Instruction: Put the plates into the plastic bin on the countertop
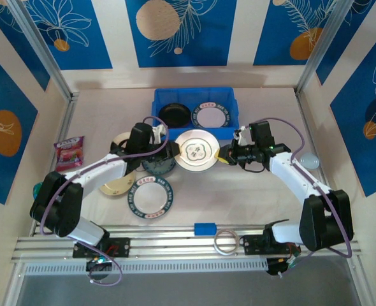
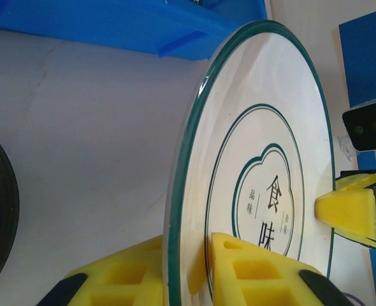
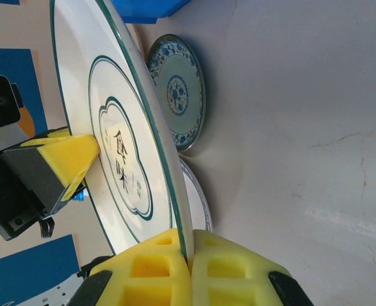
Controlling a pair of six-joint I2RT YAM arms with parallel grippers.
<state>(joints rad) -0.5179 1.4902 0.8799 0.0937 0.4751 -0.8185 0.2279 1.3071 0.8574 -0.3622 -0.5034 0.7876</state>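
A white plate [image 1: 197,150] with thin green rings and printed characters hangs tilted above the countertop [image 1: 252,197], held from the right side. My left gripper [image 1: 174,150] is closing its yellow pads on the plate's [image 2: 264,127] left rim; in its wrist view this gripper [image 2: 187,245] straddles the edge. My right gripper [image 1: 222,155] is shut on the opposite rim, which its wrist view shows wedged between that gripper's [image 3: 189,245] pads on the plate [image 3: 111,95]. Just behind stands the blue plastic bin [image 1: 229,94], with a black plate [image 1: 174,115] and a dark-rimmed white plate [image 1: 211,116] in it.
Under the left arm lie a blue-patterned plate [image 1: 158,166], a cream plate [image 1: 116,183] and a green-and-red-rimmed plate [image 1: 151,196]. A pink snack packet [image 1: 69,153] lies far left. On the near rail sit a small blue block [image 1: 205,228] and a tape ring [image 1: 226,242].
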